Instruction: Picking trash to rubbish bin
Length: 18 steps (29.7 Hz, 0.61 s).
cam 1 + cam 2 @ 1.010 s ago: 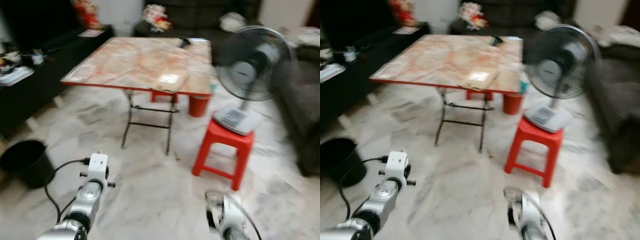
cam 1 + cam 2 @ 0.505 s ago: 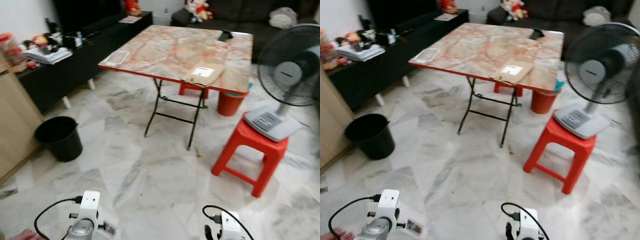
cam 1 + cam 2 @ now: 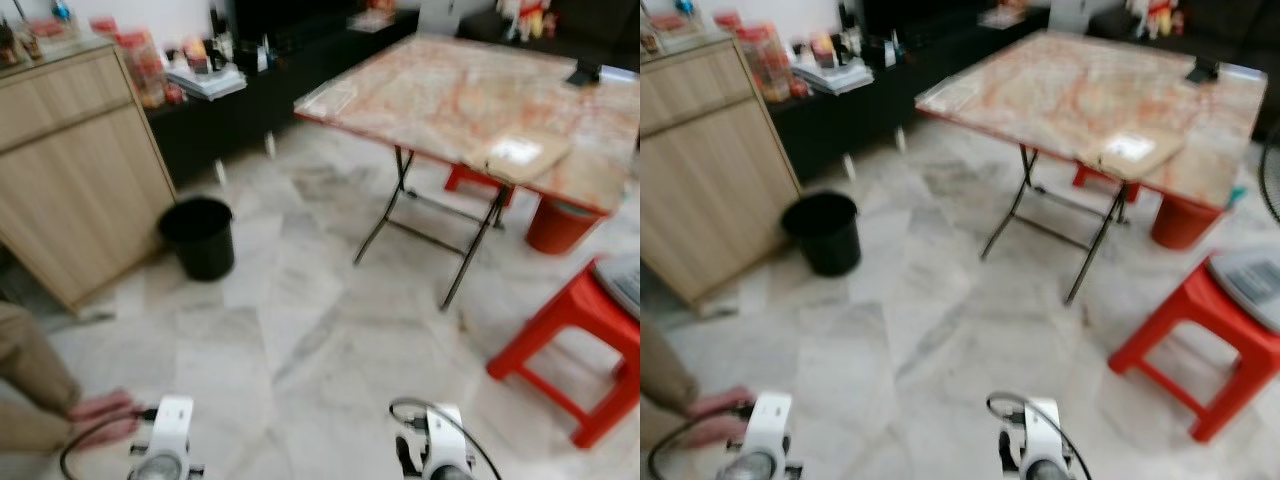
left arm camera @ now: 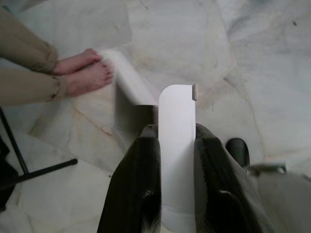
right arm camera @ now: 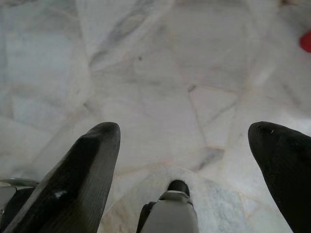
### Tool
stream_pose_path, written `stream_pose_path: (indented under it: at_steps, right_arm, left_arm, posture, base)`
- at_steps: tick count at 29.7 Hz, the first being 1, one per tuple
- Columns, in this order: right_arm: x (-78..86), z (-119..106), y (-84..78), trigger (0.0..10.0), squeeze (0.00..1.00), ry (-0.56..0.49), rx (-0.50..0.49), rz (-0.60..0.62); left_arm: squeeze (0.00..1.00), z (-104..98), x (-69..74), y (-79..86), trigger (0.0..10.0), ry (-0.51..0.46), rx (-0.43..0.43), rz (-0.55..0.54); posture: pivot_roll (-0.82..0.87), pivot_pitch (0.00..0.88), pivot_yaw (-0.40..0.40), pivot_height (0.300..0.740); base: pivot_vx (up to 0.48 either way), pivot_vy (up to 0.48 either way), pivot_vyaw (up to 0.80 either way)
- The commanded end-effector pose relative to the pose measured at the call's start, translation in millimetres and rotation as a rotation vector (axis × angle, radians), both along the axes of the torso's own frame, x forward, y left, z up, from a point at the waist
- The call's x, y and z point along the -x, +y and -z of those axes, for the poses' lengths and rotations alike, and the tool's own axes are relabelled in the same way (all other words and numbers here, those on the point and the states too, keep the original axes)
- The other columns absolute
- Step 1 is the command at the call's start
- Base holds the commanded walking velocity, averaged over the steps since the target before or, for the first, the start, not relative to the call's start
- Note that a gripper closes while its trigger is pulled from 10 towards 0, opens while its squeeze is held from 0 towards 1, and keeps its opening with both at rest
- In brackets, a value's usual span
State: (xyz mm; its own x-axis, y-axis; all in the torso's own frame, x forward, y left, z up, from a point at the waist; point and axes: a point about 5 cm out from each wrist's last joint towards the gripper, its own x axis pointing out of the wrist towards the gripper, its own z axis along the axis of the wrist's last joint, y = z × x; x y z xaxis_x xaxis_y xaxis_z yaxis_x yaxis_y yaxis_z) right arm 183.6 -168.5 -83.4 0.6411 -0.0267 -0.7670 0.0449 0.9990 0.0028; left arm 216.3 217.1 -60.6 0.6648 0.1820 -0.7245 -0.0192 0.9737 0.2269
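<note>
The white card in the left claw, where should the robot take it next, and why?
Probably step forward and left toward the black rubbish bin. The left claw is shut on the flat white card, and the bin stands open beside the wooden cabinet, across bare marble floor. A person's feet are close, so go slowly.

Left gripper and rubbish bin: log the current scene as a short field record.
left gripper: shut on a flat white piece of trash, over the marble floor
right gripper: open, holding nothing
rubbish bin: black, upright on the floor beside the wooden cabinet, ahead and to the robot's left
folding table: ahead to the right, brown packet on its near edge
person: bare feet near the left gripper
</note>
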Motion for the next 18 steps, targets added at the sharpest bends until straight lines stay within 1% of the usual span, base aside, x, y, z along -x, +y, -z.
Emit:
stream_pose_path:
  at_steps: [1, 7, 11, 13, 17, 18]
  right_arm:
    - [5.1, 2.2, -4.4, 10.0, 0.0, 0.017, 0.012, -0.001]
    - [6.9, 2.9, -6.7, 10.0, 0.0, 0.026, 0.021, -0.004]
    - [4.4, 1.8, -5.8, 10.0, 0.0, 0.019, 0.019, -0.005]
    - [3.2, 1.3, -5.0, 10.0, 0.0, 0.014, 0.005, 0.007]
    - [-0.2, -0.4, -3.6, 10.0, 0.0, -0.001, -0.005, 0.012]
    - [-0.8, -0.6, -2.5, 10.0, 0.0, -0.003, -0.013, 0.006]
  left_arm:
    - [0.0, 2.1, 3.1, 0.0, 10.0, 0.019, -0.01, 0.01]
    - [0.0, 3.1, 4.4, -0.8, 10.0, 0.023, -0.007, 0.007]
    - [0.0, 4.1, 6.5, 0.1, 10.0, 0.028, -0.007, 0.002]
    - [0.0, 4.3, 6.9, 0.0, 10.0, 0.029, -0.008, 0.002]
    - [0.0, 4.5, 7.2, 0.1, 10.0, 0.032, -0.011, 0.003]
    - [0.0, 4.6, 7.4, 0.3, 10.0, 0.035, -0.017, 0.006]
  posture:
    - [-0.1, 0.011, 0.016, 0.74]
    - [-0.09, 0.004, 0.012, 0.74]
    - [-0.09, 0.0, 0.012, 0.74]
    - [-0.09, 0.0, 0.012, 0.74]
    - [-0.09, 0.0, 0.012, 0.74]
    - [-0.09, 0.0, 0.012, 0.74]
  base:
    - [0.0, 0.0, 0.8]
    - [0.0, 0.0, 0.8]
    - [0.0, 0.0, 0.8]
    - [0.0, 0.0, 0.43]
    - [0.0, 0.0, 0.0]
    - [0.262, 0.0, 0.0]
